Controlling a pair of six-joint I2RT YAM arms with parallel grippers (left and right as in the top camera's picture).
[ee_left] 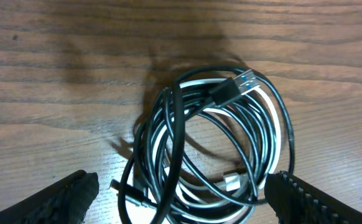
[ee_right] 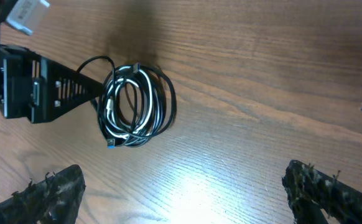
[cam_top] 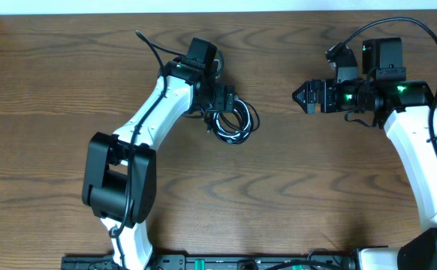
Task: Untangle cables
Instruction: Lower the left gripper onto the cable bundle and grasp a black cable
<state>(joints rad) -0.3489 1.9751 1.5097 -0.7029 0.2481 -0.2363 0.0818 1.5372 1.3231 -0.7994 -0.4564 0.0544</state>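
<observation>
The cables (cam_top: 233,121) lie as one coiled tangle of black and whitish cords on the wooden table, near the centre. In the left wrist view the cables (ee_left: 212,149) show a blue-tipped plug at the top and small plugs low in the coil. My left gripper (cam_top: 220,103) is open, its fingers (ee_left: 181,196) wide on either side of the near edge of the coil, holding nothing. My right gripper (cam_top: 302,96) is open and empty, well to the right of the tangle; its view shows the cables (ee_right: 134,107) far ahead of its fingers (ee_right: 187,190).
The wooden table (cam_top: 293,195) fills all views. The left arm's white links and black base joint (cam_top: 121,180) lie at the left front. The right arm (cam_top: 421,150) stands at the right edge. A black rail (cam_top: 203,262) runs along the front edge.
</observation>
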